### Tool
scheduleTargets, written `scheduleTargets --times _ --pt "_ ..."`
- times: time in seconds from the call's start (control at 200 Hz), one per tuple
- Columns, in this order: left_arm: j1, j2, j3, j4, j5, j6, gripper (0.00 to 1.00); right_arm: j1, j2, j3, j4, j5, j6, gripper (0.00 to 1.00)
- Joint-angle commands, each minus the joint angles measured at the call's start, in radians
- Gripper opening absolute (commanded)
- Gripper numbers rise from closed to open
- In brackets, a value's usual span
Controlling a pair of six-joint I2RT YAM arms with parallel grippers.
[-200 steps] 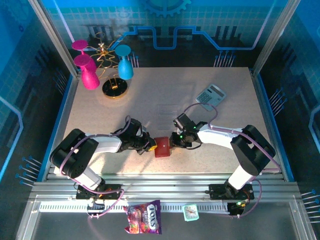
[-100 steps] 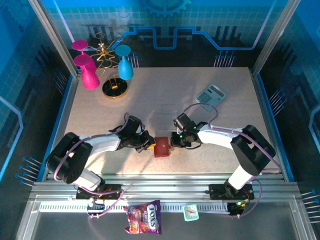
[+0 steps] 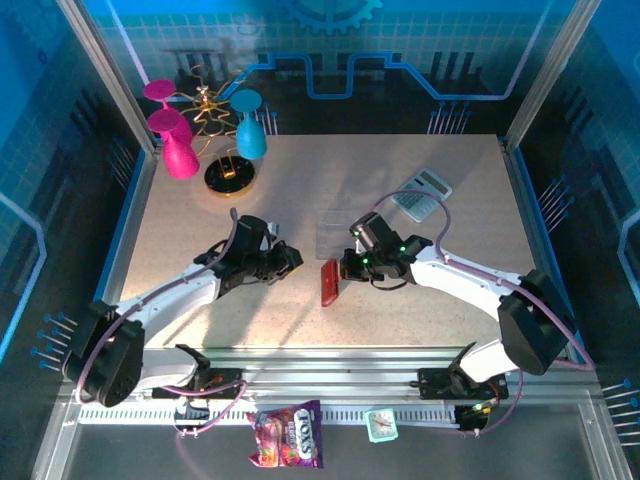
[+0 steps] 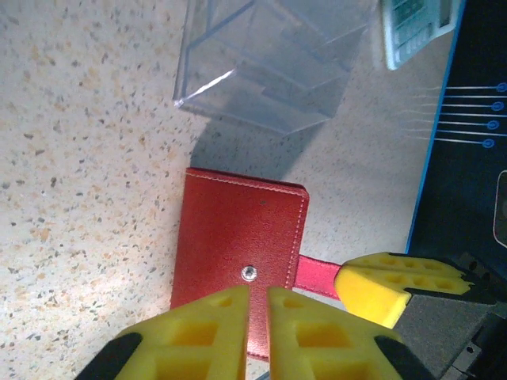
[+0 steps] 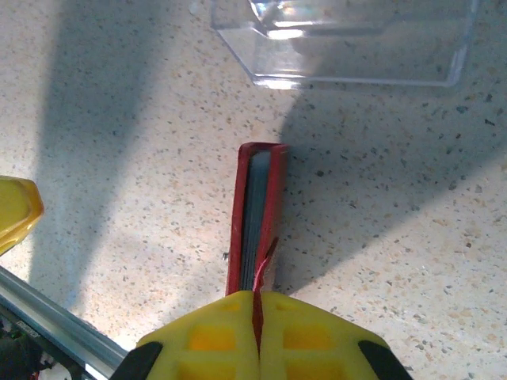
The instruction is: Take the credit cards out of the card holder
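My right gripper (image 5: 257, 317) pinching the snap tab of the red card holder (image 5: 255, 214), holder standing on edge beside the clear box (image 5: 348, 39), my left gripper (image 4: 257, 317) hovering nearly closed, gripping nothing.

The card holder (image 4: 238, 245) looks like stitched red leather, the box (image 4: 273, 59) clear glossy plastic, the table (image 4: 87, 198) speckled stone.

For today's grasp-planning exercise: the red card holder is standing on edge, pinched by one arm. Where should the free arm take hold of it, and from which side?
Grip the free cover of the card holder at its open long edge, where grey pockets show between the red covers in the right wrist view. Come from the left, since the right gripper already pinches the snap tab side and the left gripper faces the flat cover.
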Motion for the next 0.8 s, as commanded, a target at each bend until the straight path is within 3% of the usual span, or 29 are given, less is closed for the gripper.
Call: scheduleTargets --times 0.0,0.17,0.4,0.64,0.795 --pt "0.022 -0.071 -0.009 -0.033 -0.038 0.049 0.18 0.026 -0.024 0.044 -0.040 0.029 0.008 0.04" --pt "0.062 -0.151 -0.042 -0.018 -0.018 0.065 0.27 0.059 -0.003 0.077 -0.040 0.032 0.015 0.04" --pt "0.079 -0.197 -0.079 0.021 -0.002 0.059 0.30 0.080 0.040 0.127 -0.033 0.017 -0.001 0.04" --pt "0.079 -0.152 -0.093 0.053 0.028 0.033 0.28 0.083 0.066 0.142 -0.023 -0.021 -0.027 0.05" --pt "0.072 -0.036 -0.091 0.078 0.059 -0.013 0.19 0.079 0.058 0.111 -0.025 -0.013 -0.017 0.05"
